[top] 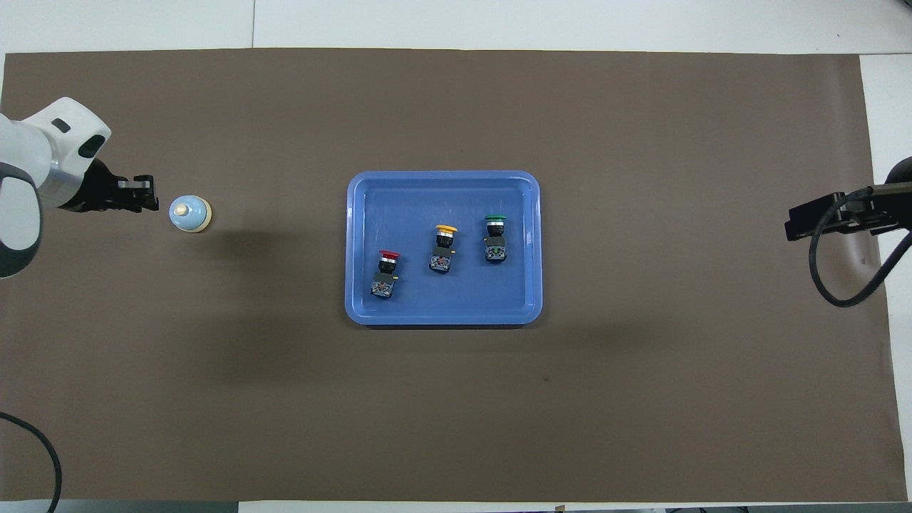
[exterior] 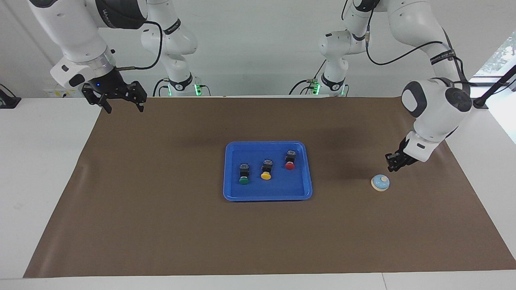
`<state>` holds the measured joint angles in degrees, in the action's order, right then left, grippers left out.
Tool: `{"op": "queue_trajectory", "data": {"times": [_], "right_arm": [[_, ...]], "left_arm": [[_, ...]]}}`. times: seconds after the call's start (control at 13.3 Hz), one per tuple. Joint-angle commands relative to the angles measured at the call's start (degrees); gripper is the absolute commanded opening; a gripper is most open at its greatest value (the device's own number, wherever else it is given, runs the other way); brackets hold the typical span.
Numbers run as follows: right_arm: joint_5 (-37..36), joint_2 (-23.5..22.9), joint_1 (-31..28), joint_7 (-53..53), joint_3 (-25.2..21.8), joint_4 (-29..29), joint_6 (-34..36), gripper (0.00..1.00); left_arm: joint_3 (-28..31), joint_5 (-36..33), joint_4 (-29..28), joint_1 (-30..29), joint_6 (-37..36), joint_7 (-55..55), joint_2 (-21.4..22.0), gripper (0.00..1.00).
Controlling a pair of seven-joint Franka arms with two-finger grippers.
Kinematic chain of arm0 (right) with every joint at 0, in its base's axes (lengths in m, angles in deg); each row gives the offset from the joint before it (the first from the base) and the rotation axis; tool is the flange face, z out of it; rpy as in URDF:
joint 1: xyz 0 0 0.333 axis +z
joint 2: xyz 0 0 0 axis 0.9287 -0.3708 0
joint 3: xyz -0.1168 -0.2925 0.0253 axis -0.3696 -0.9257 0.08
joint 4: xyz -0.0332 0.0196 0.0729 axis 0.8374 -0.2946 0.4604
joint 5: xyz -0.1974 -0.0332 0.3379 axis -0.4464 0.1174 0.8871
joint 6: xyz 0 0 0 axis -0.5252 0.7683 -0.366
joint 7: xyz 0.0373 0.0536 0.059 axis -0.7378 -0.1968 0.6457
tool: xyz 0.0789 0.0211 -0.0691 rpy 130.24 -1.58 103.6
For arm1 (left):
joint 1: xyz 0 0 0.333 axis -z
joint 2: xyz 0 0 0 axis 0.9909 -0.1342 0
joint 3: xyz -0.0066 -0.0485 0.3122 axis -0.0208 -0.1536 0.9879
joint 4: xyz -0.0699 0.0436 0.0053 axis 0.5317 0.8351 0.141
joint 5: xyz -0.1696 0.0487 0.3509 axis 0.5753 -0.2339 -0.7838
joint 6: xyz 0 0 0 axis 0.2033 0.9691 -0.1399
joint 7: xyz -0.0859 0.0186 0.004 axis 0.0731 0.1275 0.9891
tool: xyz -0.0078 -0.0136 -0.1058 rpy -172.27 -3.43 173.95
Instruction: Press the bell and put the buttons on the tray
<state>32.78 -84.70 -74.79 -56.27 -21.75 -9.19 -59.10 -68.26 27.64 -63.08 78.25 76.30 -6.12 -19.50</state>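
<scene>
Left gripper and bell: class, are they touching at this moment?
Apart. The facing view shows the left gripper above and beside the bell, with brown mat visible between them; the overhead view also shows a gap.

I see bright, even light from above; soft shadows fall on the brown mat (exterior: 161,201), and both views look sharp.

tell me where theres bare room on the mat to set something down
Bare brown mat lies between the tray and the bell, and from the tray to the right arm's end. The tray holds three buttons in a row. Tightest is beside the bell, where the left gripper hangs.
</scene>
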Motion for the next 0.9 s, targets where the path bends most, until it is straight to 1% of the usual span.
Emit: {"op": "queue_trajectory", "data": {"times": [0.0,0.07,0.22,0.38,0.6,0.82], "right_arm": [[-0.5,1.4,-0.31,0.75,0.05,-1.63,-0.31,1.0],[-0.5,1.4,-0.31,0.75,0.05,-1.63,-0.31,1.0],[-0.5,1.4,-0.31,0.75,0.05,-1.63,-0.31,1.0],[-0.5,1.4,-0.31,0.75,0.05,-1.63,-0.31,1.0],[-0.5,1.4,-0.31,0.75,0.05,-1.63,-0.31,1.0],[-0.5,1.4,-0.31,0.75,0.05,-1.63,-0.31,1.0]], "left_arm": [[0.31,0.09,-1.1,0.26,-6.41,-0.45,6.7,0.94],[0.31,0.09,-1.28,0.34,-8.44,-0.27,8.89,1.0],[0.22,0.18,-1.11,0.26,-11.87,-0.1,12.59,1.0],[-0.04,0.18,-1.1,0.43,-15.38,-0.1,14.79,1.0],[-0.13,0.18,-1.02,1.22,-18.03,-0.1,16.21,1.0],[-0.13,0.35,0.29,1.66,-19.52,-0.36,15.86,1.0]]}}
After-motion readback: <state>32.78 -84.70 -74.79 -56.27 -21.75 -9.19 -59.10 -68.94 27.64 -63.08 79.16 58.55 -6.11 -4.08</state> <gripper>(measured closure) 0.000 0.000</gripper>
